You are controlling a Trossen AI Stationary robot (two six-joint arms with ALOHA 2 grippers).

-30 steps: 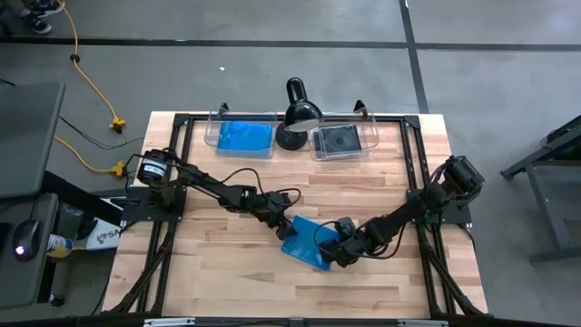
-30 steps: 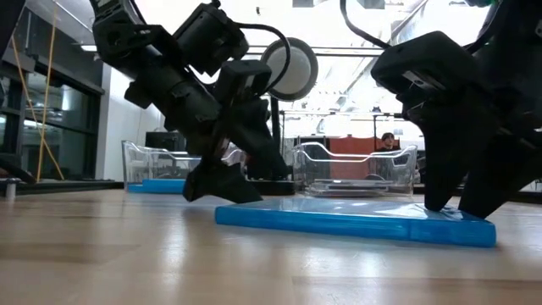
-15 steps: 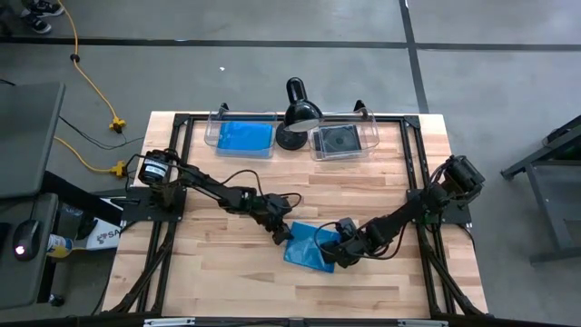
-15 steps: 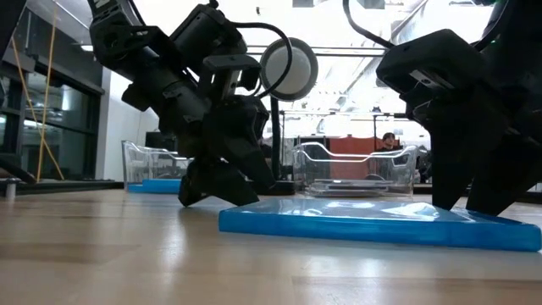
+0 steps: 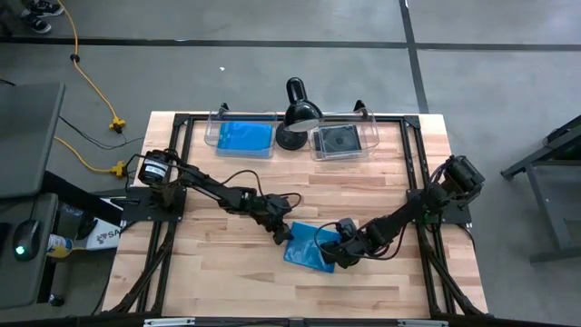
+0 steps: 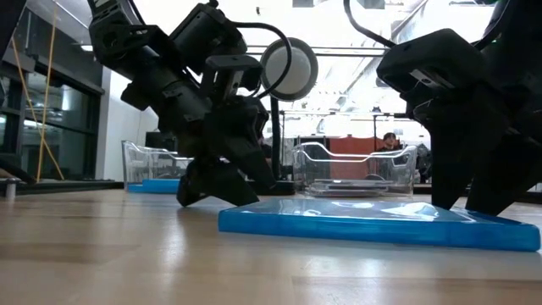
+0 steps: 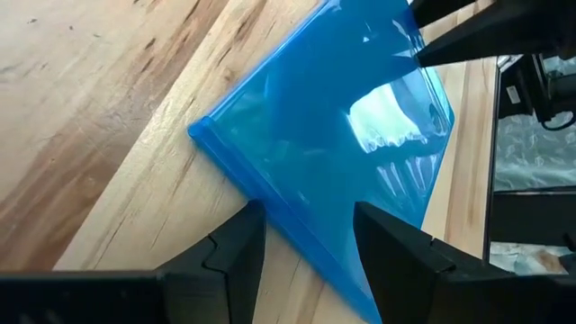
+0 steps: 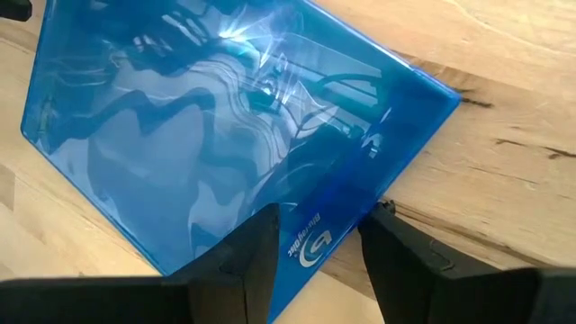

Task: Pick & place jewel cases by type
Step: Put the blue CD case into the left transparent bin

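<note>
Blue jewel case (image 5: 309,253) lies flat on our wooden counter (image 5: 227,272), corners skewed to the counter's edges. Left claw (image 7: 301,243) and right claw (image 8: 317,236) each straddle an edge, part open — neither lifting it. Two clear bins (image 5: 243,136) and a black lamp (image 5: 298,113) (between them) stand behind.

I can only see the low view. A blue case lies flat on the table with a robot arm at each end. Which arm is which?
Observer: From above, the left gripper is at the left edge of the blue jewel case, and the right gripper is at its right edge.
Operator: Are the fingers squeezing it?
Observer: The left wrist view shows the left fingers apart, with the case's edge running between them.
Operator: What's in the see-through bin on the right?
Observer: From above, the right bin holds a dark case.
</note>
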